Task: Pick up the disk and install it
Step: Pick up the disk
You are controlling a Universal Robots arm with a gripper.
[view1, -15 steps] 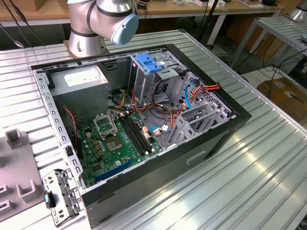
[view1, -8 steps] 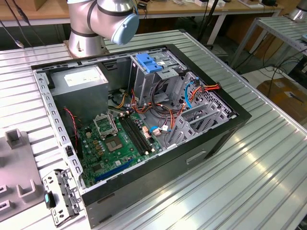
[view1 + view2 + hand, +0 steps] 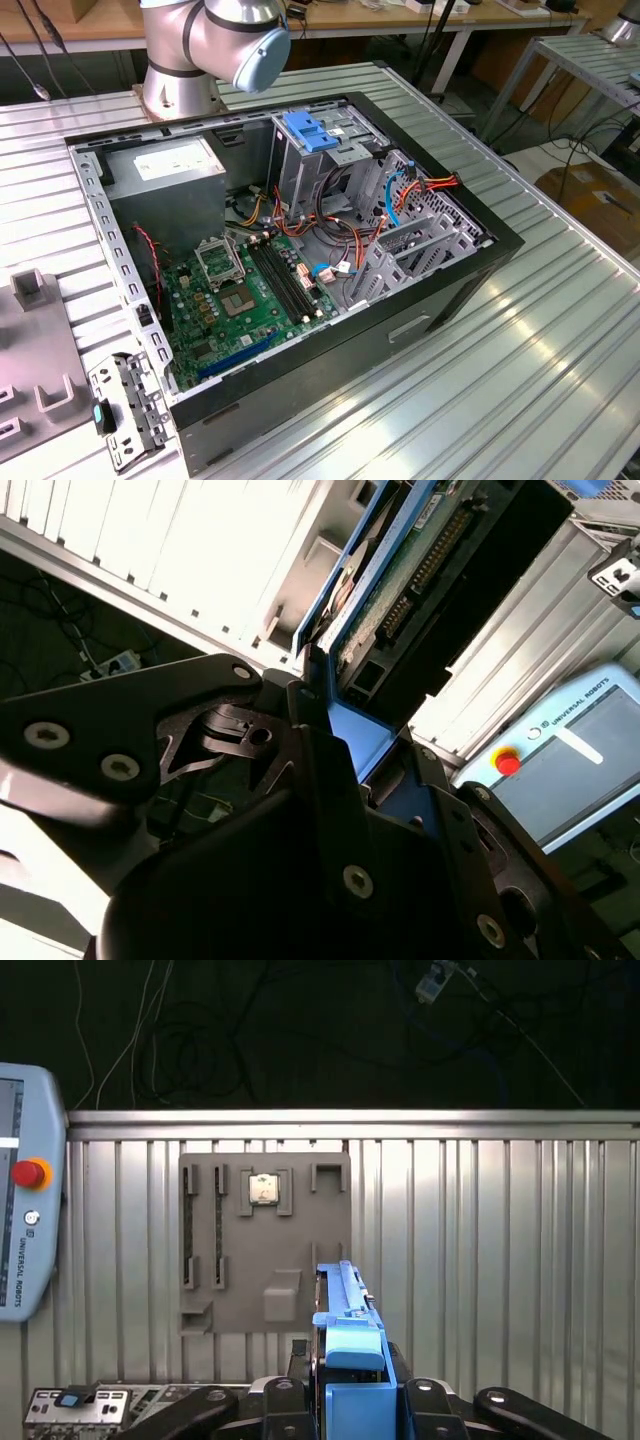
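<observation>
Jaws grip the dark grey disk in its blue plastic frame point(image 3: 345, 1305) by one end; I fear it could pivot loose.

— How much of the disk point(image 3: 350, 1355) shows in the first wrist view?
— One thin edge; its near end is buried in the gripper point(image 3: 352, 1405) clamped on it; its flat faces cannot be seen.
— And the arm point(image 3: 215, 40)?
— Cut off at the exterior view's upper border; the grey tray point(image 3: 30, 370) is cropped at the exterior view's left.
</observation>
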